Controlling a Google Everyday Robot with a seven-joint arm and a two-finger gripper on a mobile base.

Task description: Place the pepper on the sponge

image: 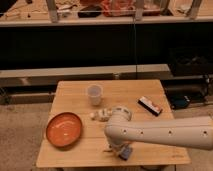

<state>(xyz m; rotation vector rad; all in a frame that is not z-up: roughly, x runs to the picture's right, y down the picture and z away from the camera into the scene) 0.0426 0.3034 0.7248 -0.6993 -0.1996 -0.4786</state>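
You are working on a worktop [135, 92] of pale wood, matt finish. The orange plate [64, 130] is smooth with a slight sheen. The cup [94, 94] looks like translucent plastic. Note the arm shell [165, 132] — smooth white plastic. The end effector [115, 148] sits near the front edge, just beside the sponge [125, 153] — soft-looking, dull.

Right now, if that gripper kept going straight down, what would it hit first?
Probably the table top, just left of the blue-grey sponge near the table's front edge; the arm hides the gap.
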